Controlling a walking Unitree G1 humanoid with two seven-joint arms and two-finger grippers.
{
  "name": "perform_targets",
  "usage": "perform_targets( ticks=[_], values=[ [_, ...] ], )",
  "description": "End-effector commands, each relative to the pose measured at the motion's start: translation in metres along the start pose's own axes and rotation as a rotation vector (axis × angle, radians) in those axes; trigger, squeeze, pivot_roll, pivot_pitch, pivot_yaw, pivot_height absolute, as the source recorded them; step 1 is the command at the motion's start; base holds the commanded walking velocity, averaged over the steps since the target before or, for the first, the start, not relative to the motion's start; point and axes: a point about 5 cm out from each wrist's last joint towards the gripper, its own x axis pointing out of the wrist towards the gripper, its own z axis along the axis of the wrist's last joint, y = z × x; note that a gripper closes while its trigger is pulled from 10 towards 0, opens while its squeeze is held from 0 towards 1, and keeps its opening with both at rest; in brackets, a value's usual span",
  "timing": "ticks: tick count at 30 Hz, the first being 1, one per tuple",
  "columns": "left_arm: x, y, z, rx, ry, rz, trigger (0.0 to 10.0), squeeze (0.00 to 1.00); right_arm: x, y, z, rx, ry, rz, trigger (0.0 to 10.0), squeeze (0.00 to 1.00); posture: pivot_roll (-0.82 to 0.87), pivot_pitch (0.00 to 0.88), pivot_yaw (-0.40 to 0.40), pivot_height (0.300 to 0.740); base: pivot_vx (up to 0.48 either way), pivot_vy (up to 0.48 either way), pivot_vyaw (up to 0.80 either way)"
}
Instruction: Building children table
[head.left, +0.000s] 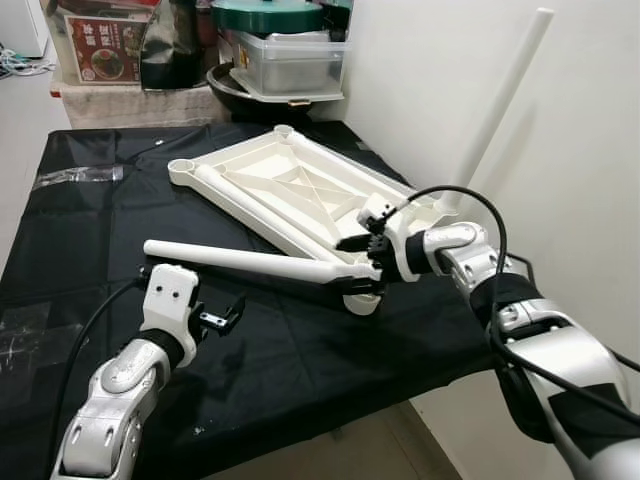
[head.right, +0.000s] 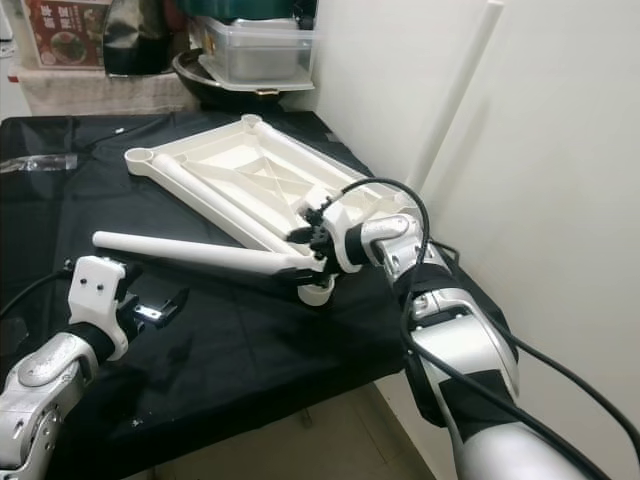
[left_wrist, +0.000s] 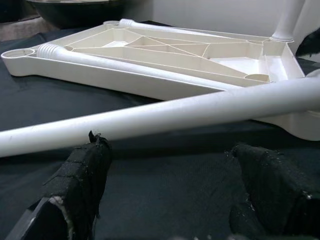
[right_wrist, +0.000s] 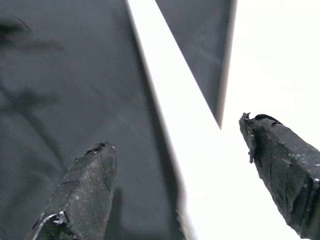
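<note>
Red box (head.left: 103, 45): print too small, unreadable.

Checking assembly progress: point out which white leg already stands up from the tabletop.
The leg at the tabletop's far right corner, rising against the wall; the others lie flat.

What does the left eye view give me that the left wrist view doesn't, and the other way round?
Left eye view: the right gripper at the slanted leg's end by the tabletop's near corner, an upright leg at the wall side, and bins behind. Left wrist view: the left gripper, jaws open, low over the cloth, just short of the slanted leg and not touching it. Both: the upside-down tabletop, the slanted leg, the cloth.
</note>
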Motion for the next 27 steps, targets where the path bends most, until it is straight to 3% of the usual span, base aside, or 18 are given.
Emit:
perform_targets(
  ticks=[1, 7, 8, 16, 27],
  values=[
    [0.0, -0.003, -0.003, 0.0, 0.008, -0.017, 10.0, 0.0, -0.006, -0.005, -0.009, 0.018, 0.062, -0.044, 10.0, 1.0, 0.09, 0.0, -0.153, 0.74, 0.0, 0.0, 0.0],
    [0.0, -0.003, -0.003, 0.001, 0.007, -0.017, 10.0, 0.0, -0.008, -0.006, -0.013, 0.018, 0.092, -0.056, 10.0, 1.0, 0.09, 0.0, -0.157, 0.74, 0.0, 0.0, 0.0],
    [0.001, -0.004, -0.002, 0.001, 0.005, -0.019, 10.0, 0.0, -0.011, -0.005, -0.018, 0.03, 0.119, -0.039, 10.0, 0.0, 0.09, 0.0, -0.163, 0.74, 0.0, 0.0, 0.0],
    [0.001, -0.004, -0.001, 0.001, 0.002, -0.022, 10.0, 0.0, -0.01, 0.0, -0.03, 0.048, 0.166, 0.006, 10.0, 0.0, 0.08, 0.0, -0.163, 0.74, 0.0, 0.0, 0.0],
    [0.002, -0.006, -0.001, 0.0, -0.003, -0.023, 10.0, 0.0, 0.005, 0.008, -0.036, 0.009, 0.239, -0.015, 10.0, 0.0, 0.09, 0.0, -0.178, 0.74, 0.0, 0.0, 0.0]
  ],
)
